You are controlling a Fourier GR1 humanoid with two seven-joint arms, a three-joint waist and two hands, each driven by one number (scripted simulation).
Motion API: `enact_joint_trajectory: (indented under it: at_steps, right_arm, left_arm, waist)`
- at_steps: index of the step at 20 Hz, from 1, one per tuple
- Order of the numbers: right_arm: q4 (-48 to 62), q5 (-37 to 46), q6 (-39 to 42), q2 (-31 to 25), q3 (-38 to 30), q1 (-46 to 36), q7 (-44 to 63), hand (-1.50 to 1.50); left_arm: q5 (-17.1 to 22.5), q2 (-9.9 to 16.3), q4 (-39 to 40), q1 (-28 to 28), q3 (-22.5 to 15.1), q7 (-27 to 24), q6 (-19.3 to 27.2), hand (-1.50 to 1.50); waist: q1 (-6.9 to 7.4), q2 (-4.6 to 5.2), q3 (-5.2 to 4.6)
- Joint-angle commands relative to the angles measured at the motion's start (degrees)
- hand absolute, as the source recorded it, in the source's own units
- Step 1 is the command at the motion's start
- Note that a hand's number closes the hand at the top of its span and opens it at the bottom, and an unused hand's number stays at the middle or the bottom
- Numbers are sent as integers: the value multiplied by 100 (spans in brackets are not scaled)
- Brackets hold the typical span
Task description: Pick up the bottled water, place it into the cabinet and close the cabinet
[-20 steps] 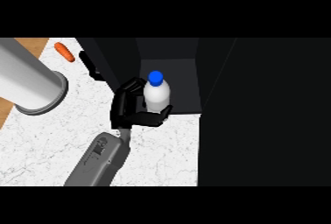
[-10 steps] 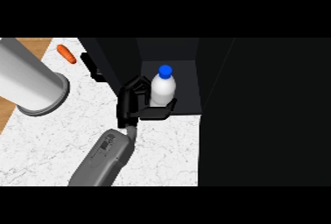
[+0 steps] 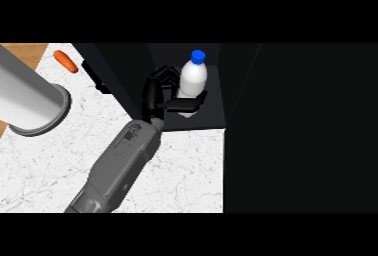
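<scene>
The bottled water stands upright, blue cap up, inside the dark cabinet at the worktop's far edge, near the front of the compartment floor. A black hand is curled round its lower body, fingers on one side and thumb across the front, so the bottle is kept vertical for setting down on its base. Which arm this is cannot be told for certain; the forearm comes up from the lower edge left of centre, so it is probably the left hand, and no other hand shows. The bottle seems at or just above the cabinet floor; contact is hidden by the hand. The white marbled worktop lies in front. A grey cylinder lies toward its left edge, and a small orange thing lies at the far left corner.
</scene>
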Motion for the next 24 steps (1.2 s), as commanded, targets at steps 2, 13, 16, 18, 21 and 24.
enact_joint_trajectory:
  at_steps: [2,13,16,18,21,24]
  right_arm:
    - [-827,-411,-206,235,186,218,268,-150]
    - [-548,-708,-35,-23,-4,109,217,-150]
    - [-664,-509,53,-2,60,141,157,-150]
    - [-466,-217,20,193,189,-13,44,-150]
    - [-655,-517,-129,17,13,54,217,-150]
    - [-453,-587,99,21,-82,110,79,-150]
  left_arm:
    - [181,-1,979,-866,199,-311,169,150]
    - [-122,141,2709,-1948,620,-733,89,-150]
    - [-132,3,3025,-2038,659,-867,106,-150]
    - [-101,2,3173,-2104,739,-950,111,-150]
    - [-59,2,3225,-2277,857,-972,-7,-150]
    - [-88,4,3241,-2140,789,-1315,-154,-150]
  waist:
    - [-61,33,-5]
    - [-95,71,-3]
    - [-197,105,-7]
    - [-149,101,-3]
    - [-104,93,-8]
    - [-122,67,-3]
